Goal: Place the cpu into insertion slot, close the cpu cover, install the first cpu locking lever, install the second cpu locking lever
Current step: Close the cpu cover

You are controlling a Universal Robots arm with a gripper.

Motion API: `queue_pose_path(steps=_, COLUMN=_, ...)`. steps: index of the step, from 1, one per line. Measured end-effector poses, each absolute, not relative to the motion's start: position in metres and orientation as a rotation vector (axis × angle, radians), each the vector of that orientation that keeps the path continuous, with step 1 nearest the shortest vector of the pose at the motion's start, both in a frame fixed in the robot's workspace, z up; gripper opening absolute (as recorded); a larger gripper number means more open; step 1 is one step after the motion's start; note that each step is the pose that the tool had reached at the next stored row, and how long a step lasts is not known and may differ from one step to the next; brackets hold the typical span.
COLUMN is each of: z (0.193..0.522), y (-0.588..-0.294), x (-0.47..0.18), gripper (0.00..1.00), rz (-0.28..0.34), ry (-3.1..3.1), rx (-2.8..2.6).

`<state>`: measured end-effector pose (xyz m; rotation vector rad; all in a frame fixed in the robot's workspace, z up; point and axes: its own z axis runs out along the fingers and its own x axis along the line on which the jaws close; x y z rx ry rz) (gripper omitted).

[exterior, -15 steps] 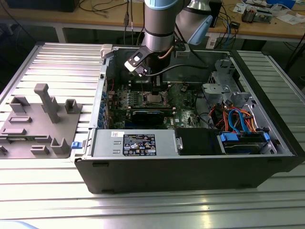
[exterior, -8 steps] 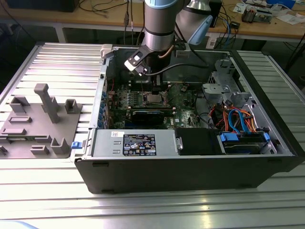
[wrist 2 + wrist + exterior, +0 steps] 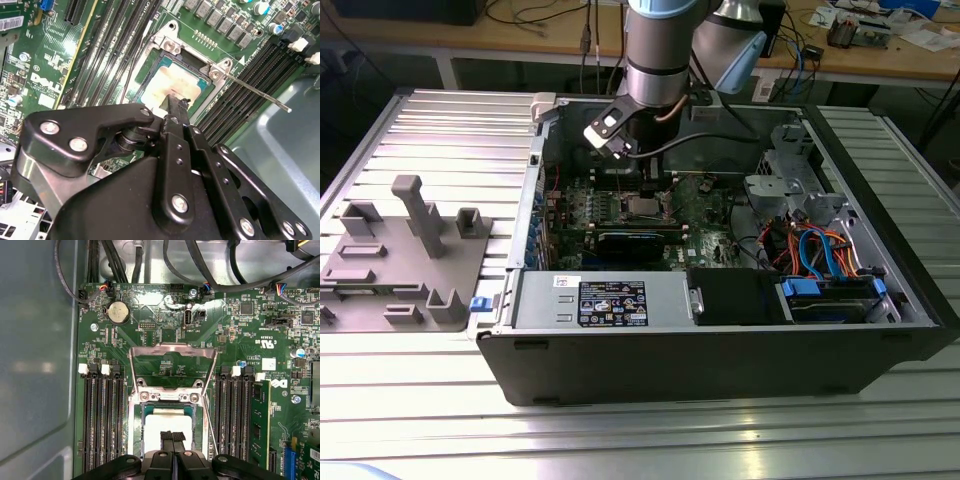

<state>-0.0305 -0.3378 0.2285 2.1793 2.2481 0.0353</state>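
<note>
CPU sits flat in the slot, pale face up, so I judge the first step done. The slot lies about midway across the motherboard, between two banks of memory sockets, inside the open case that stands on the counter. My end effector hangs straight over the slot. In both wrist views its fingers are pressed together with nothing that I can see between them, and the tips point at the half of the CPU nearer the arm. Whether they touch its face I cannot tell.

The relation I watch is with the cover. It stands open on its hinge at the slot's edge away from my fingertips, so from the end effector it lies beyond the CPU, with its free bar furthest off and the board showing through its cut-out. It is not yet down over the chip. One lever, a thin bare rod, rises unlatched from a slot corner beside the memory sockets, its long axis following that side of the slot.
</note>
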Motion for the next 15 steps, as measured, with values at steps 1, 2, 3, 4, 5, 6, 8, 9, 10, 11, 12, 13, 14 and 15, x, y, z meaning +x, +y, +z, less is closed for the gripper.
queue_pose_path(steps=1, z=0.229, y=-0.338, x=-0.031, gripper=0.11, rz=0.035, ry=2.248, rx=2.179)
queue_pose_path(steps=2, z=0.229, y=-0.338, x=-0.031, gripper=0.11, rz=0.035, ry=2.248, rx=2.179)
queue_pose_path(steps=3, z=0.229, y=-0.338, x=-0.030, gripper=0.11, rz=0.035, ry=2.248, rx=2.179)
queue_pose_path(steps=4, z=0.229, y=-0.338, x=-0.030, gripper=0.11, rz=0.035, ry=2.248, rx=2.179)
queue_pose_path(steps=5, z=0.231, y=-0.338, x=-0.030, gripper=0.11, rz=0.035, ry=2.248, rx=2.179)
queue_pose_path(steps=6, z=0.233, y=-0.338, x=-0.030, gripper=0.11, rz=0.035, ry=2.248, rx=2.179)
queue_pose_path(steps=8, z=0.236, y=-0.338, x=-0.030, gripper=0.11, rz=0.034, ry=2.248, rx=2.179)
queue_pose_path(steps=9, z=0.238, y=-0.338, x=-0.030, gripper=0.11, rz=0.033, ry=2.247, rx=2.178)
queue_pose_path(steps=10, z=0.239, y=-0.338, x=-0.030, gripper=0.11, rz=0.033, ry=2.247, rx=2.178)
queue_pose_path(steps=11, z=0.240, y=-0.338, x=-0.030, gripper=0.11, rz=0.033, ry=2.247, rx=2.178)
queue_pose_path(steps=12, z=0.241, y=-0.338, x=-0.030, gripper=0.11, rz=0.032, ry=2.247, rx=2.178)
queue_pose_path(steps=13, z=0.242, y=-0.338, x=-0.030, gripper=0.11, rz=0.032, ry=2.247, rx=2.178)
queue_pose_path(steps=14, z=0.244, y=-0.338, x=-0.030, gripper=0.11, rz=0.032, ry=2.247, rx=2.178)
queue_pose_path(steps=15, z=0.246, y=-0.338, x=-0.030, gripper=0.11, rz=0.031, ry=2.246, rx=2.177)
